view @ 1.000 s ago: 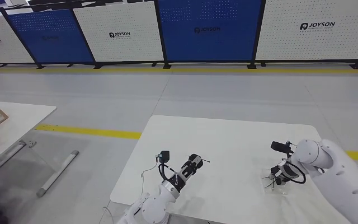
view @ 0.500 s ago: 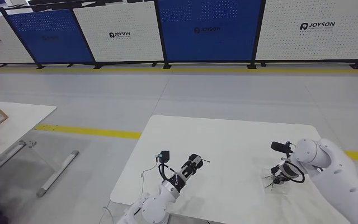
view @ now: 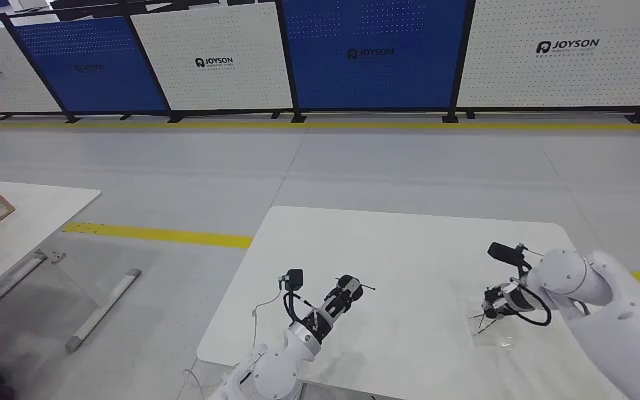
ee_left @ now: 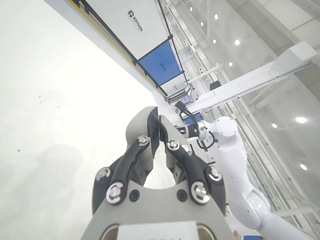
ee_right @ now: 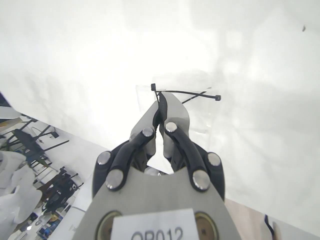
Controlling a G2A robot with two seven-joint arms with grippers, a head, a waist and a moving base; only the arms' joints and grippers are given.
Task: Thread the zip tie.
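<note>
zip tie (ee_right: 153, 86) pinched between right gripper (ee_right: 160, 99) tips.

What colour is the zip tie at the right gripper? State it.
Black; the zip tie shows best in the right wrist view, at the right gripper.

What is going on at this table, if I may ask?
The right gripper is shut on a black zip tie above a clear tray near the white table's edge, where a second zip tie crosses it. The left gripper is shut, apart from them across the table. Whether anything is threaded yet, I cannot tell.
</note>
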